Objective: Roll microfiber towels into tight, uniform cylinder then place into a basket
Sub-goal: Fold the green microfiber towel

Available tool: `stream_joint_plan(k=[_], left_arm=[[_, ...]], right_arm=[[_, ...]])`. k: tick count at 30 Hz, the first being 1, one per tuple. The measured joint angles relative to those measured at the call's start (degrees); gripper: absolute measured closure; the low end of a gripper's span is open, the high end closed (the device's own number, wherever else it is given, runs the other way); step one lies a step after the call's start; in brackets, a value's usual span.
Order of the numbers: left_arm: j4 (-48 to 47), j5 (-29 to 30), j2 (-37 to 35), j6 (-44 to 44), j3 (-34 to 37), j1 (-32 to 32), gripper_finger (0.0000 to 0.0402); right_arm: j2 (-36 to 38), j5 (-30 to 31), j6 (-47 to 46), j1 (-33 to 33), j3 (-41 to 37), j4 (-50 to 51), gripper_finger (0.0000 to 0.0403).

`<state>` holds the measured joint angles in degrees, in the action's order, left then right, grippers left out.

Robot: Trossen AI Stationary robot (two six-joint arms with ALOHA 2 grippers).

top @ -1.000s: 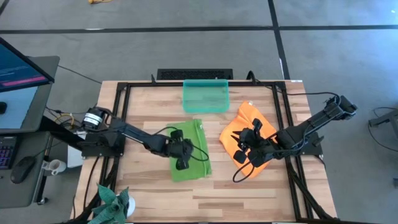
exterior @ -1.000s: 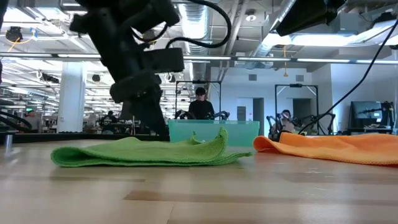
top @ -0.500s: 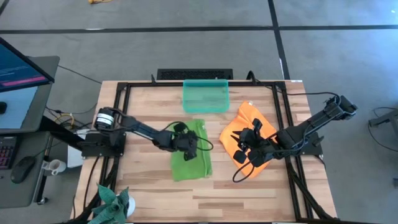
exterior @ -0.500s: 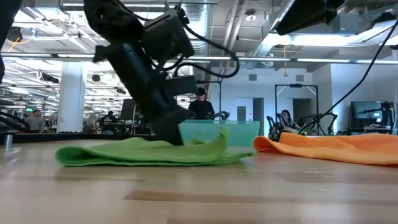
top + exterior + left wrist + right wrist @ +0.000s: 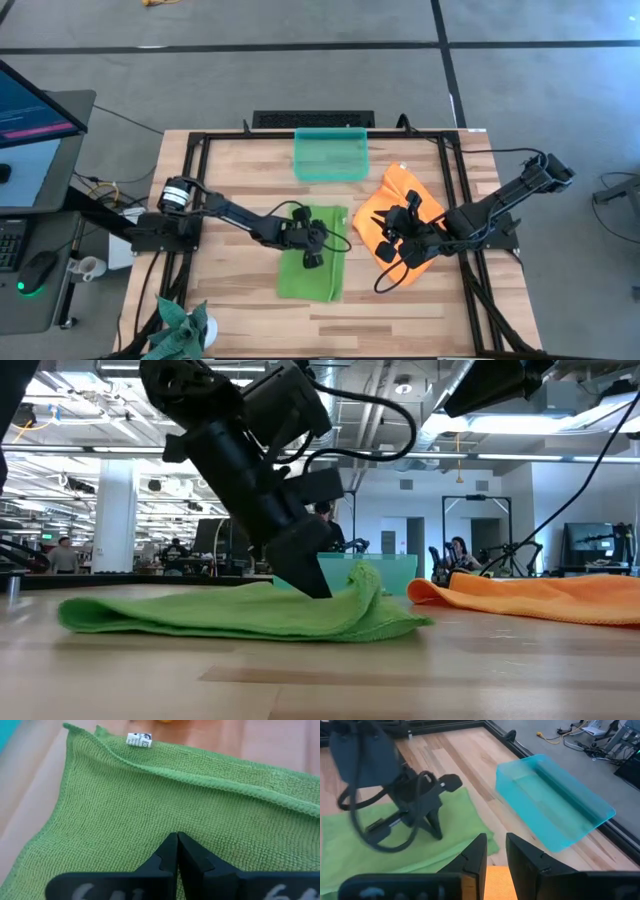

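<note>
Green towel [image 5: 312,265]: looped microfiber, rumpled, mid-table toward the front edge. Orange towel [image 5: 392,215]: crumpled, toward the right edge. Basket [image 5: 331,153]: translucent teal plastic, back edge. Table [image 5: 230,165]: pale wood planks, black frame. Left gripper [image 5: 177,840]: fingers together, tips pressing green towel. Right gripper [image 5: 494,851]: fingers slightly apart over orange towel.

robotics lab, open-plan: wooden surface [image 5: 240,310] in a black frame on grey floor, monitor [image 5: 35,105] and keyboard [image 5: 8,245] alongside, exposed ceiling ducts [image 5: 345,400], more arm rigs [image 5: 480,525] and seated people [image 5: 322,525] behind
</note>
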<state>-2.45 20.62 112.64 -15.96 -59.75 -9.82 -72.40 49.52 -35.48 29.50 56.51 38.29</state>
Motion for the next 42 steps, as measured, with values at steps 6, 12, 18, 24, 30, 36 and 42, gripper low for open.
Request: stream_joint_plan(k=[6, 12, 18, 24, 30, 36, 42], left_arm=[[-11.2, 2.0, -0.8, 2.2, -5.8, -1.5, 0.0401], [-25.2, 7.6, -6.2, 1.7, -10.8, -4.4, 0.0401], [-39.1, 13.0, -14.5, -5.7, -11.1, -9.8, 0.0401], [-42.5, 19.8, -20.6, -18.2, -3.9, -15.9, 0.0401], [-30.2, 19.0, -22.0, -22.6, 7.5, -19.2, 0.0401], [-13.6, 13.7, -22.0, -16.6, 15.3, -20.2, 0.0401], [-1.9, 6.2, -22.0, -9.2, 19.2, -20.7, 0.0401]], right_arm=[[0.0, 0.0, 0.0, 0.0, 0.0, 0.2, 0.0308], [0.0, -0.2, 0.0, 0.0, 0.0, 0.3, 0.0308], [0.0, -0.2, 0.0, 0.1, 0.0, 0.3, 0.0308], [0.0, -0.2, 0.0, 0.1, 0.0, 0.0, 0.0308], [0.0, -0.2, 0.0, 0.1, 0.0, -3.0, 0.0308], [-1.1, -1.1, -1.0, 0.9, 0.0, -8.5, 0.0308], [-10.0, -1.8, 1.3, 5.7, 0.0, -13.2, 0.0308]])
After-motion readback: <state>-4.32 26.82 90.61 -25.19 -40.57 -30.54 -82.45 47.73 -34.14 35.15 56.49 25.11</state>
